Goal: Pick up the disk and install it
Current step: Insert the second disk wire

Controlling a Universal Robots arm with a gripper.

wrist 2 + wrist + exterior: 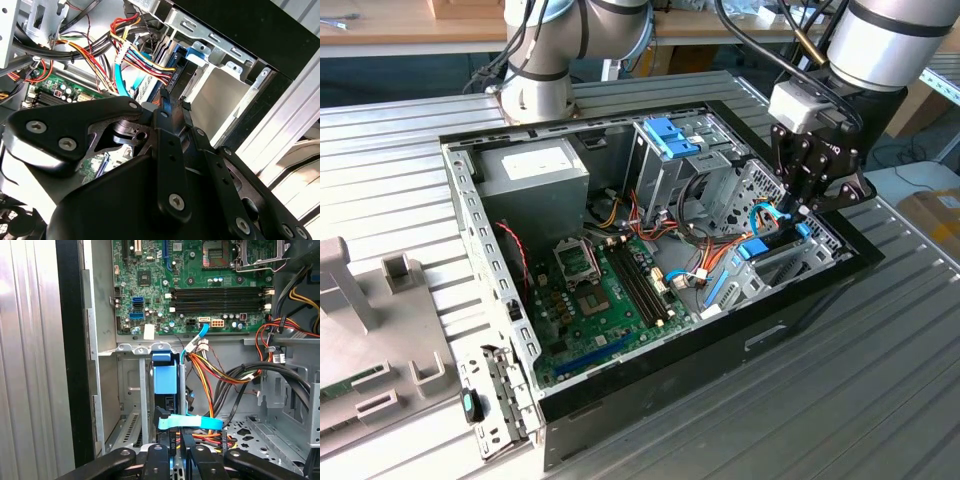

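Black linkages of your gripper [172, 452] fill the near edge in both wrist views, with the fingers [170, 150] drawn close together, nearly parallel. In the first wrist view they are part open above the disk, not closed on it; their tips are partly hidden by a light-blue ribbon cable [190, 422] crossing just in front.

Look outward and you meet the blue rail of the disk, standing on edge in the metal bay [131, 390] at the case's front corner. The disk lies directly ahead of the fingertips, its long axis running along the gripper's reach and down into the bay, so it looks at least partly seated in its slot. In the exterior view your gripper [807, 205] hangs over that same corner at the exterior view's right, with the blue rail [752, 250] just below it.

Beside the bay, a bundle of red, yellow and orange wires [210, 370] runs close to the slot. Beyond that lies the green motherboard [200, 285], and farthest off in the exterior view, the grey power supply [532, 170].
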